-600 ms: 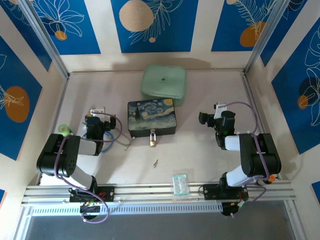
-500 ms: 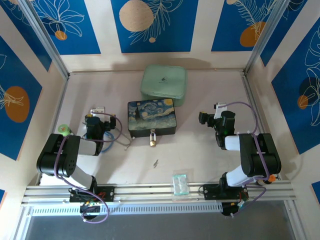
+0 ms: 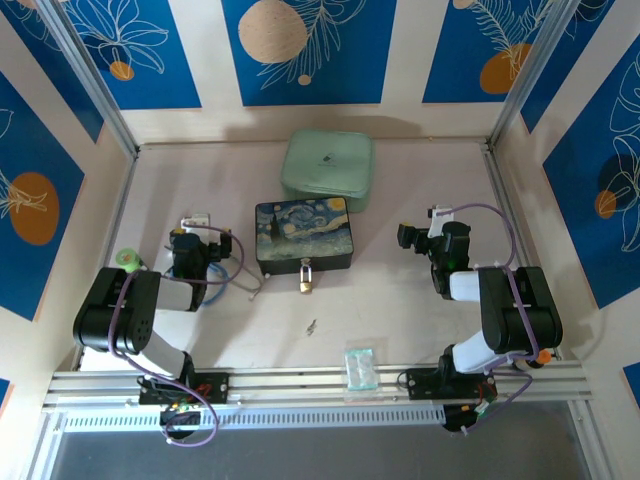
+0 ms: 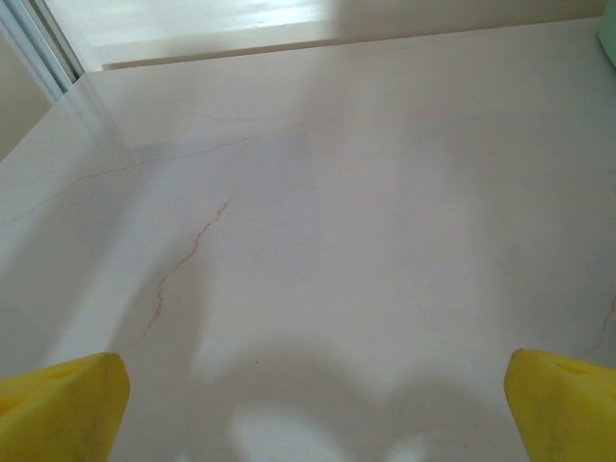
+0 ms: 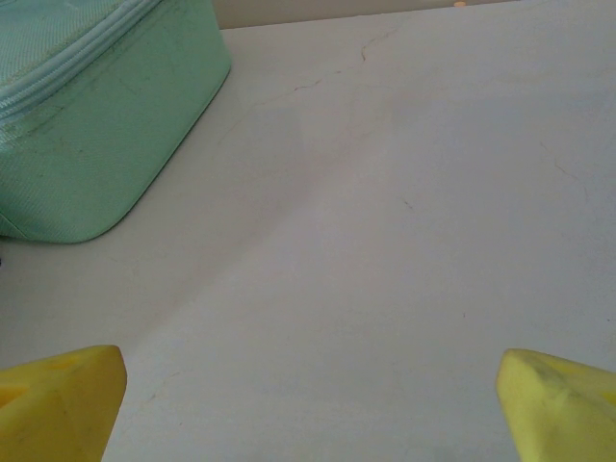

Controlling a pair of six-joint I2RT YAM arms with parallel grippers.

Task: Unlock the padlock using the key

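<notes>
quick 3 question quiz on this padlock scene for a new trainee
1. True or false: the key lies nearer the arm bases than the padlock.
2. Which thing sits on the far side of the painted box, away from the arms? A) green case B) padlock C) key
3. Fill in: the left gripper and the right gripper are both ____.
Key: 1 true; 2 A; 3 open.
</notes>
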